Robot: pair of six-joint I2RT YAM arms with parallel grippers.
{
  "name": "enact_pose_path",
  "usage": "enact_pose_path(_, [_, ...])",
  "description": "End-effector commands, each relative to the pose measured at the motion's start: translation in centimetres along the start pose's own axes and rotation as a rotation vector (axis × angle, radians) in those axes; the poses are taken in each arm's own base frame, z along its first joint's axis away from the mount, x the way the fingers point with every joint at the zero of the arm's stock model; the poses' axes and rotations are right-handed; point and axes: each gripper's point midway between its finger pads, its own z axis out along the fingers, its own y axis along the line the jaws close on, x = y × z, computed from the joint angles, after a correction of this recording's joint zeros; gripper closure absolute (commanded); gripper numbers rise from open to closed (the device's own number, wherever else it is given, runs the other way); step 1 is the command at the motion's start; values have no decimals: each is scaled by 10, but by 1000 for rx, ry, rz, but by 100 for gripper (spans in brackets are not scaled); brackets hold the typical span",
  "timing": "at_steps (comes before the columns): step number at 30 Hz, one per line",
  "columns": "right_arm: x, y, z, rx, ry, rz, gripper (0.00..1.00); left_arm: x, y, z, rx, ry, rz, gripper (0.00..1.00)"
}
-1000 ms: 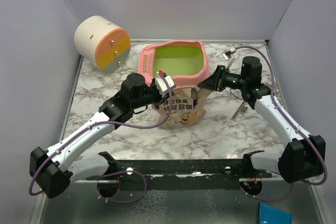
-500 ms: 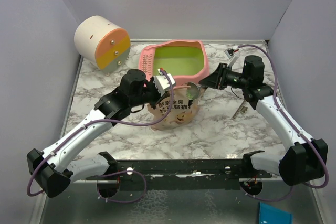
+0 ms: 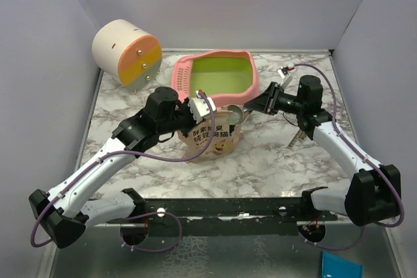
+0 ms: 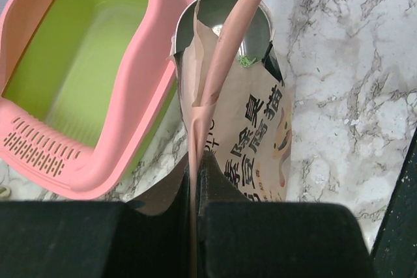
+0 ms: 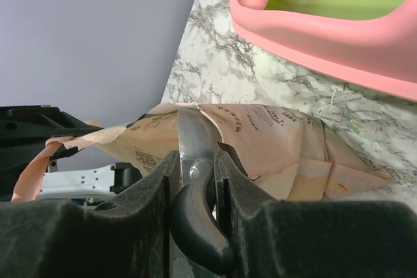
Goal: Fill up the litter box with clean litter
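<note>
Scoop [image 3: 233, 114] sits in the pouch [image 3: 212, 138] mouth, just in front of the litter box [image 3: 242, 96]. The right gripper [image 3: 258, 103] is clenched on its handle and the left gripper [image 3: 197, 106] pinches the pouch edge.

Left wrist: only a few clean litter [image 4: 245, 61] granules show, so I'd dig deeper and lift level. Print reads 豆腐猫.

Right wrist: the box basin looks bare.

arms [image 3: 98, 167]: white links, black joints | cables [image 3: 156, 155]: purple (looped)
</note>
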Motion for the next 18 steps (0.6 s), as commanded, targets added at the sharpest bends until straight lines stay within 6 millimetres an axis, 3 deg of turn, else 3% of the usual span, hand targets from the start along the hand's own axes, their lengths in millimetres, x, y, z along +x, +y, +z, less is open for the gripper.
enact_pose_path(1, [-17,13,2,-63,-63,1,99,-67,20,-34,-118,-261,116,100])
enact_pose_path(7, [-32,13,-5,-54,-110,23,99,-67,17,-37,-116,-291,93,83])
enact_pose_path(18, [-44,2,-24,-81,-140,90,99,-72,18,-43,-132,-313,101,78])
